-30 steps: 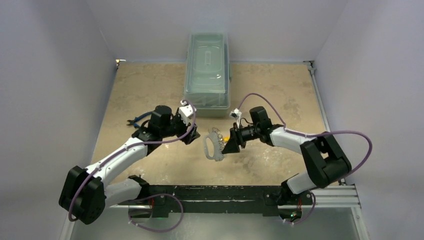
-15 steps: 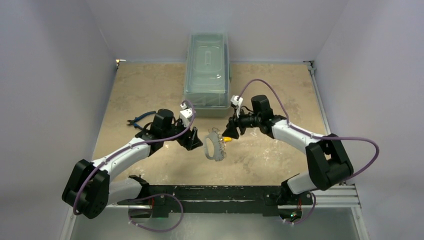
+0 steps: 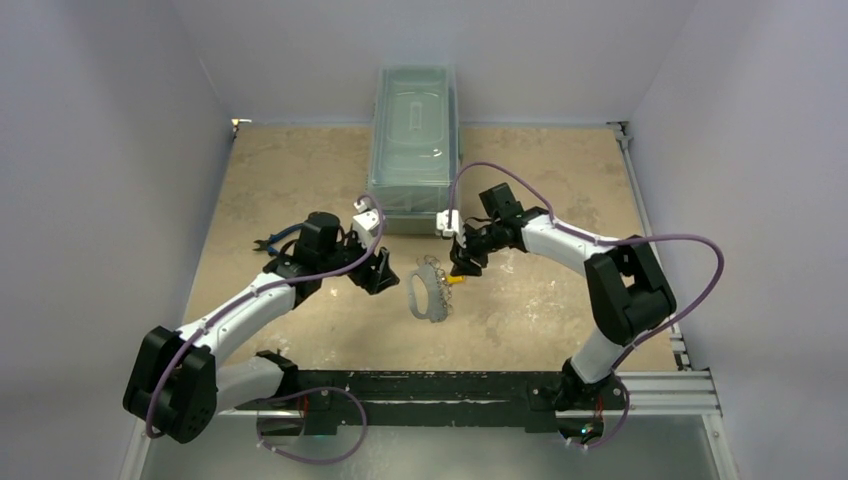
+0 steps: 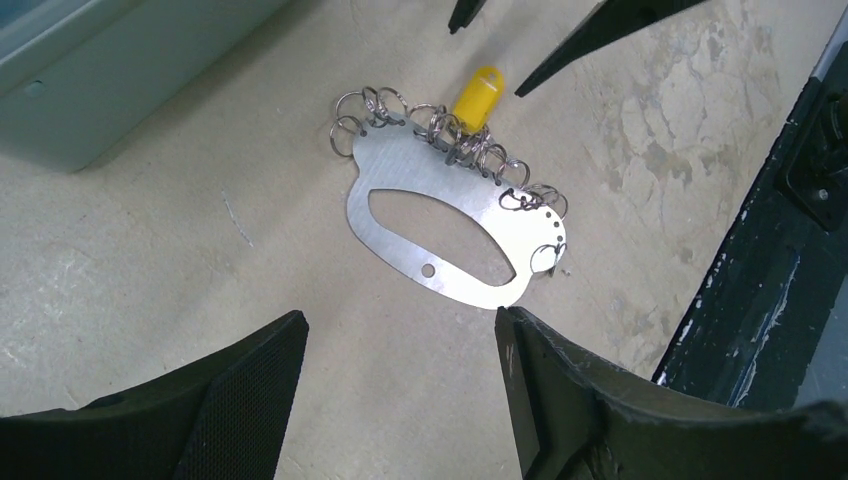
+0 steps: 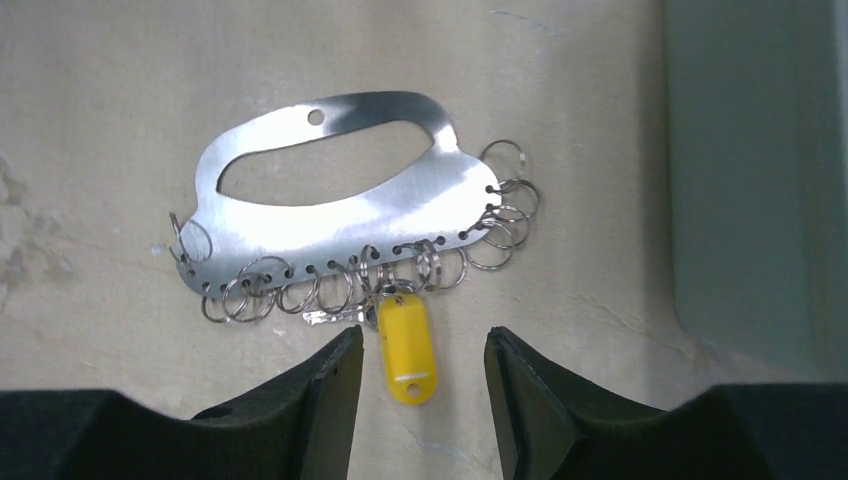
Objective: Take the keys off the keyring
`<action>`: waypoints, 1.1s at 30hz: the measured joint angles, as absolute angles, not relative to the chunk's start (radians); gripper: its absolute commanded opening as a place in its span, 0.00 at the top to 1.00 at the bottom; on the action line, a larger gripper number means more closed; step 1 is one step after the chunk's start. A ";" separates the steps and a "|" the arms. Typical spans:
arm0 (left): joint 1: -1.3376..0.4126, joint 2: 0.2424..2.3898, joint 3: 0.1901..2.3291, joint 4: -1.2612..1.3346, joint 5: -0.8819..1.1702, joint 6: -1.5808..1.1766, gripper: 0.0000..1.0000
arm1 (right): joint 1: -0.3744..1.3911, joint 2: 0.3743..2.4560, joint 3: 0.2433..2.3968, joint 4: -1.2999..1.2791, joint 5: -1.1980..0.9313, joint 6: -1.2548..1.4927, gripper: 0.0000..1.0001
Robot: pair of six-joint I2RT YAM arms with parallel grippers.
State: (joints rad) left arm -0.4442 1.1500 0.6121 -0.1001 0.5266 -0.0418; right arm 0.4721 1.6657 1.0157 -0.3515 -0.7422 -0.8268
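While both my arms reach in over the table [image 3: 520, 320], the keyring [image 3: 428, 292] lies flat on it between my two grippers, touched by neither.

Keyring: flat silvery plate with a long oval cut-out. Small rings [image 5: 437, 262] are threaded through a row of holes along one edge. That ringed edge faces my right side.

Keys: one small silvery key [image 5: 335, 317] hangs from a ring near the middle of the row and lies on the table. A yellow tag [image 5: 405, 345] lies just beside it on the same cluster, pointing away from the plate. I cannot make out any other keys on the rings.

Left gripper [image 3: 380, 272]: well above the table, just beside the plain edge of the keyring. My fingers [image 4: 240, 400] stand wide apart. Nothing between them but bare table; the plate lies ahead of the tips.

Right gripper [image 3: 465, 262]: pointed down at the ringed edge. My fingers [image 5: 320, 400] are parted about halfway and hold nothing. In the wrist view the yellow tag shows in the gap between them, with table visible on either side of it.

Box [image 3: 415, 150]: clear, lidded, at the back of the table, beyond the keyring.

Pliers [image 3: 278, 238]: blue handles, on the table behind my left arm, partly hidden by it.
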 measured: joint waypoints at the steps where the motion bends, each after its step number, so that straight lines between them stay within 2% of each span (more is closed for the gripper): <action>1: -0.442 1.150 0.612 -0.100 0.526 -0.041 0.31 | 0.480 1.672 1.018 -0.369 -0.730 -0.862 0.48; 11: -0.426 1.142 0.625 -0.121 0.520 -0.036 0.31 | 0.532 1.734 1.054 -0.500 -0.614 -1.076 0.48; 19: -0.424 1.140 0.627 -0.124 0.525 -0.020 0.31 | 0.578 1.792 1.077 -0.563 -0.561 -1.126 0.55; 22: -0.424 1.140 0.635 -0.129 0.530 -0.002 0.31 | 0.579 1.830 1.131 -0.600 -0.559 -1.128 0.54; 25: -0.424 1.140 0.638 -0.130 0.533 0.012 0.31 | 0.579 1.853 1.161 -0.609 -0.559 -1.126 0.58; 33: -0.424 1.135 0.638 -0.138 0.546 0.052 0.30 | 0.587 1.840 1.149 -0.582 -0.532 -1.065 0.78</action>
